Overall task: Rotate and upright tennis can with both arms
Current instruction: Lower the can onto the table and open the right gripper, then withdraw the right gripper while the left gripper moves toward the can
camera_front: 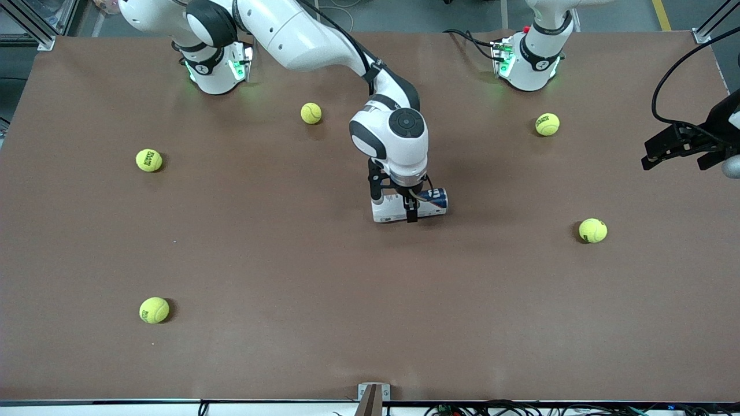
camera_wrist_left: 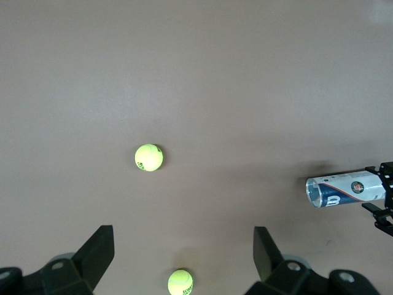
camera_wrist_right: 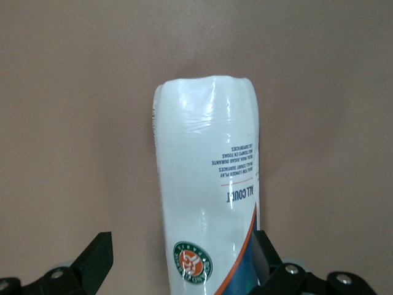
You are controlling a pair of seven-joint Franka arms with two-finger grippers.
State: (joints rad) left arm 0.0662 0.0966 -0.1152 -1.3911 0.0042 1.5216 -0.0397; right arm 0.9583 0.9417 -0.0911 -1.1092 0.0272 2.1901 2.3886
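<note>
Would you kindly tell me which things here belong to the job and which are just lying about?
Job in hand:
tennis can, lying on its side
right gripper, open, astride it
left gripper, open, waiting

Lying about:
five tennis balls, loose on the table

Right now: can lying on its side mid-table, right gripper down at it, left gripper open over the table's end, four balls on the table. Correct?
One error: five tennis balls, not four, as the front view shows. The rest holds: the tennis can lies on its side mid-table, the right gripper is down at it with fingers apart, and the left gripper hangs open over the left arm's end of the table.
</note>
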